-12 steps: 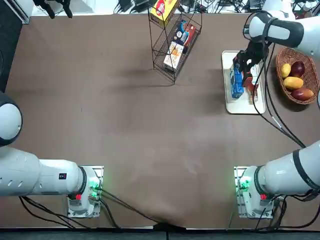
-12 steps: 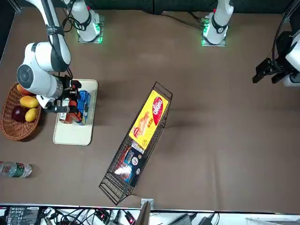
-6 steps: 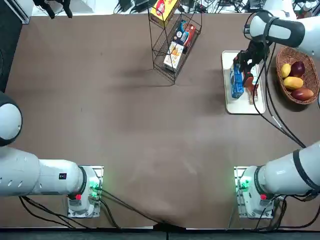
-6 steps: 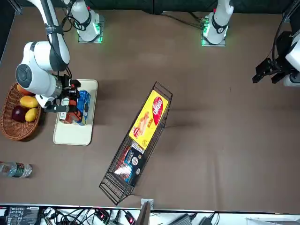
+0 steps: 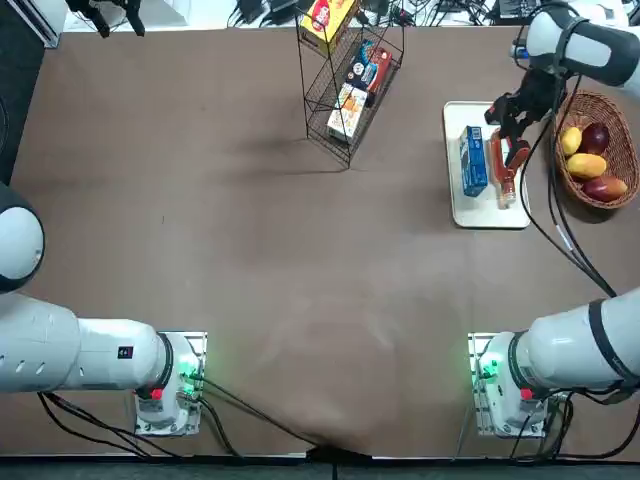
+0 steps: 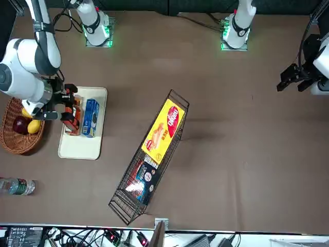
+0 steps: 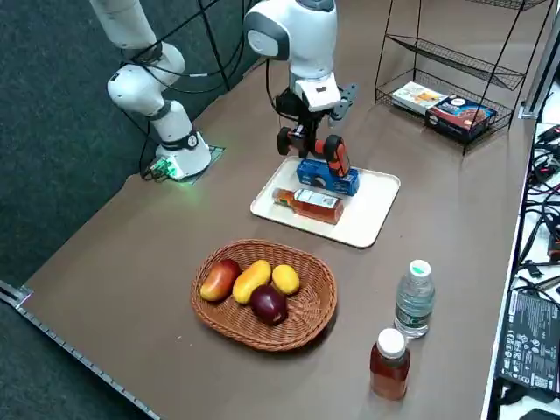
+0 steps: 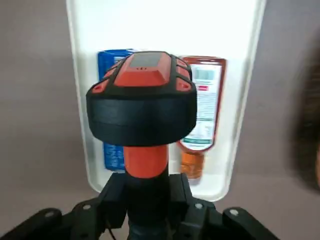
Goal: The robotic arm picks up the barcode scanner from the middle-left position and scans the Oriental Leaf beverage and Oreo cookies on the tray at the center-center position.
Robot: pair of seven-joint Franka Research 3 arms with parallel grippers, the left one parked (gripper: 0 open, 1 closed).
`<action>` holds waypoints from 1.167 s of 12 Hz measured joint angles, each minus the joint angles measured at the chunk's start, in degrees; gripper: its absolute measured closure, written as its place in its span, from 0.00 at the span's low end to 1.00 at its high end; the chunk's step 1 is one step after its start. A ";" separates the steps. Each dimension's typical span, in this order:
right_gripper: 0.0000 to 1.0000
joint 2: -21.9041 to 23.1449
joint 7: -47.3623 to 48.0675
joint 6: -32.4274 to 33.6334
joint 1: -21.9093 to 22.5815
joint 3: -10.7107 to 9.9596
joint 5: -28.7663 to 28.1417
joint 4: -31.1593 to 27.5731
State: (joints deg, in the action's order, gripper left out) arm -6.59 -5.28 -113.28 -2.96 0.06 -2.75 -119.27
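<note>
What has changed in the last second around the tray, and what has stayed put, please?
The right claw, shut on the barcode scanner, has drawn off the tray toward the wicker basket, uncovering the Oriental Leaf beverage. The beverage and the Oreo cookies lie as before on the tray; the wire rack is unmoved.

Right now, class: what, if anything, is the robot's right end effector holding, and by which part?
The right end effector holds the barcode scanner by the lower end of its handle, the scanner's head out over the tray.
</note>
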 joint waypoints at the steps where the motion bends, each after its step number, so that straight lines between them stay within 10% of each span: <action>1: 0.58 0.13 -0.17 0.00 -0.67 -0.02 0.84 0.00; 14: 0.58 -2.17 -0.17 -2.05 -4.40 -0.04 4.78 -0.01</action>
State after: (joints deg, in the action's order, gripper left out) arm -8.76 -5.46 -115.33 -7.35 0.02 2.03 -119.28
